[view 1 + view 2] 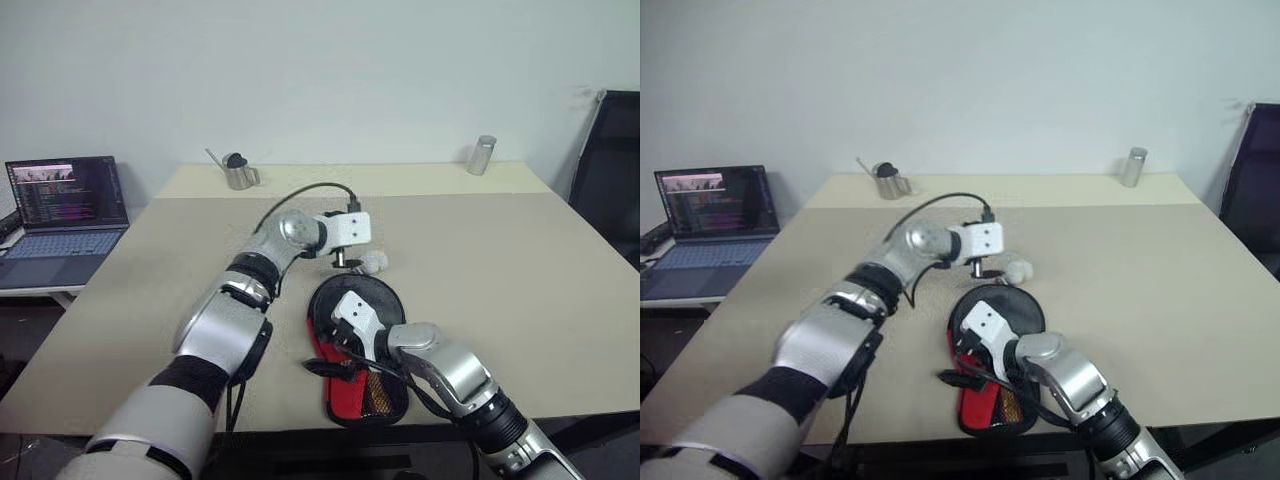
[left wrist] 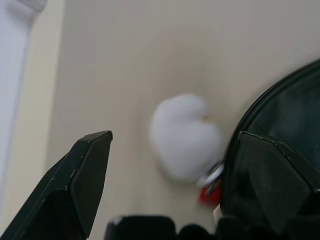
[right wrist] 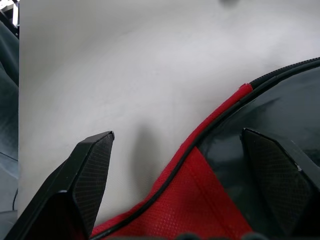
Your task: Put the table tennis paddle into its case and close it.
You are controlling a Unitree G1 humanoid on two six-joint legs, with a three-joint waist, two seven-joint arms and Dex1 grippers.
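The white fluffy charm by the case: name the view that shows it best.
The left wrist view: the white fluffy charm sits large between the open left end effector's fingers, beside the case's rim. Both eye views show it small, by the case's far edge.

Silver arms showing black joint bands, white wrist blocks, black cables looping; black wedge fingers (image 2: 82, 180) showing.

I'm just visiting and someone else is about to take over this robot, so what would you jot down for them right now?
Left tool: open, holding nothing, above the white fluffy charm at the far rim of the case.
Right tool: open, holding nothing, astride the case's near left edge.
The case lies on the table near its front edge, red lining showing at that end.
Whether the paddle is inside, I cannot tell.
Left: check the paddle, then zip the case closed.
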